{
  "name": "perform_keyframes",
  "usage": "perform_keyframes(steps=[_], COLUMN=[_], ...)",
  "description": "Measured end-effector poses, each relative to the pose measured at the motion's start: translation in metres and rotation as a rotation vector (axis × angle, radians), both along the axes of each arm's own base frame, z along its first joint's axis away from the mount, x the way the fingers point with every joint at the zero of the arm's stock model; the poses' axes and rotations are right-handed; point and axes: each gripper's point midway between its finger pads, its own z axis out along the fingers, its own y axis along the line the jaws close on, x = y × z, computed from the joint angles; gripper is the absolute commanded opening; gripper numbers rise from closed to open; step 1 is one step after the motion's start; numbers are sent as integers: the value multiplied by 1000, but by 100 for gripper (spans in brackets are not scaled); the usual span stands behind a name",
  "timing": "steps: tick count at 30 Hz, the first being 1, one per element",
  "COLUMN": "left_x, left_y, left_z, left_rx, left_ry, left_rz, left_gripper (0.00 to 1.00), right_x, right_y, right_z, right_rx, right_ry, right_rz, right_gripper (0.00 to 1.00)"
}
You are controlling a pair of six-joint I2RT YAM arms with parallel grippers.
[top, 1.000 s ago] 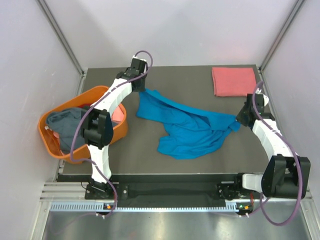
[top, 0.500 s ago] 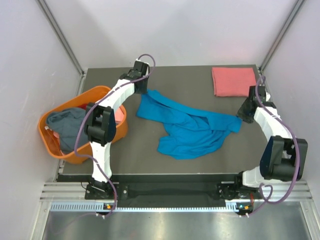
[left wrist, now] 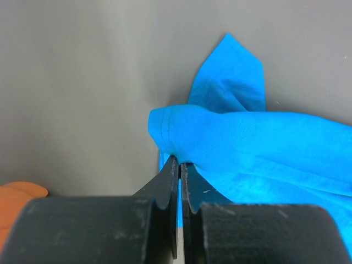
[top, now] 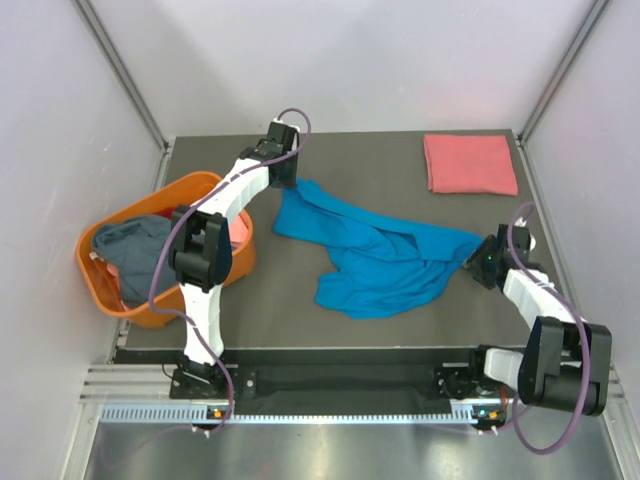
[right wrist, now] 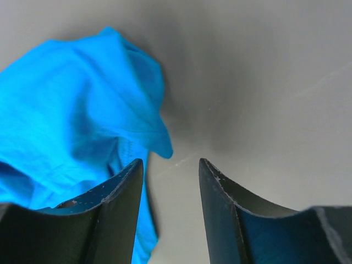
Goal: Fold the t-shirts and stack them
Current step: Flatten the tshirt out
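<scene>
A bright blue t-shirt lies crumpled and stretched across the middle of the table. My left gripper is shut on its far-left corner; in the left wrist view the jaws pinch a fold of the blue t-shirt. My right gripper stands open just off the shirt's right end. In the right wrist view its gap holds only bare table, with the blue t-shirt beside and under the left finger. A folded salmon-pink t-shirt lies at the back right.
An orange basket stands at the table's left edge, holding a grey-blue t-shirt and a salmon-pink one. Walls and slanted frame posts close in the table's left, right and back.
The right gripper has opened, letting go of the blue shirt's right end, and has moved toward the near edge. The left gripper has kept its hold with barely any movement.
</scene>
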Motion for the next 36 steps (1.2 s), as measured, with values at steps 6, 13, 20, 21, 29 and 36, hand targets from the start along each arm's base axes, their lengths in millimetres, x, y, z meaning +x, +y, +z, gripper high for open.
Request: perform_keyframes(steps=[6,13,20,21,29,36], left_x=[0,0,-4,-6,-6,-7], left_y=[0,0,-2,-2,-4,-5], left_z=[0,0,-7,-8,-9,-9], left_rx=[-2,-1,-11,-13,-21,-23], left_ry=[1,1,20,26,29,31], left_rz=[1,2,-6,-8,-16,-18], left_gripper=[0,0,0,0,0,0], right_x=[6,21,23,23,24,25], right_y=[5,3,-7,-8,-15,-13], right_z=[-14,-12,-8,-7,-1,2], right_rx=[26,34,9,5,-16,-13], right_ry=[-59,-120,-141,-143,-165,-178], right_rz=[13,20,14,13,10,25], right_gripper=[44,40,40,40,37,34])
